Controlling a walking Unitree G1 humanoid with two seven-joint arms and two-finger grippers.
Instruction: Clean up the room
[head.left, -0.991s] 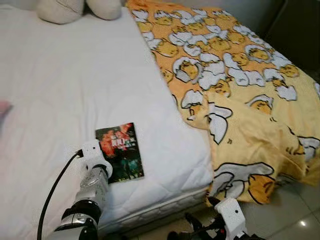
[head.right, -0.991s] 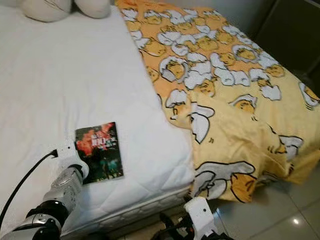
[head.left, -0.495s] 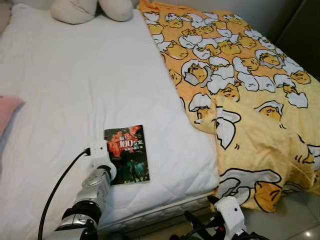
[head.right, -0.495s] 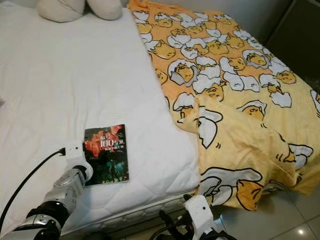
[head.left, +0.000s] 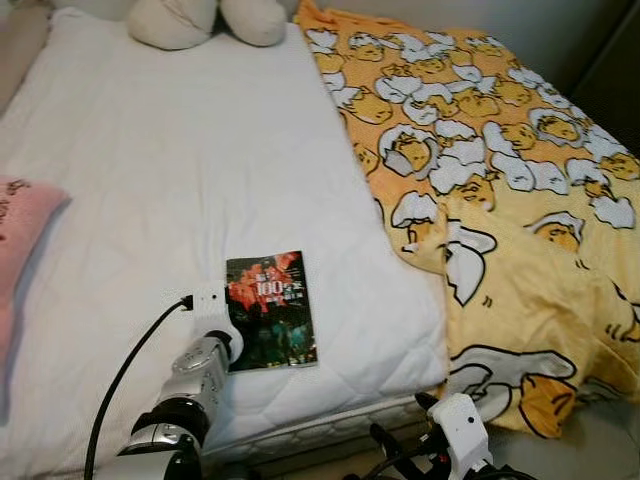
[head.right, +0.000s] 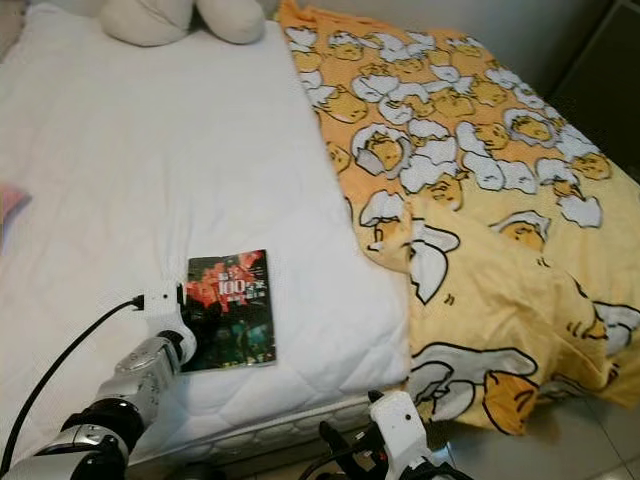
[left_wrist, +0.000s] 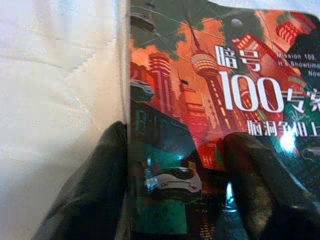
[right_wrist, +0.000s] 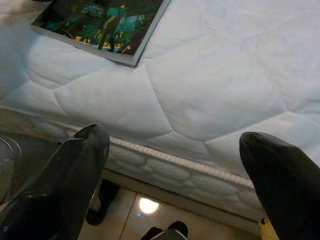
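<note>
One book (head.left: 271, 311) is lying flat on the white mattress (head.left: 180, 180), near its front edge. The left gripper (left_wrist: 175, 180) is reaching onto the bed with its two black fingers (left_wrist: 90, 190) spread apart; one is resting on the glossy cover and the other is sitting at the book's side edge, so the gripper is not yet closing on it. The right gripper (right_wrist: 175, 175) is hanging low beside the mattress front, its fingers wide apart and holding nothing. One yellow patterned blanket (head.left: 500, 200) is covering the right side of the bed. Two cream pillows (head.left: 205, 18) are lying at the head, and one pink cushion (head.left: 22, 230) is at the left edge.
</note>
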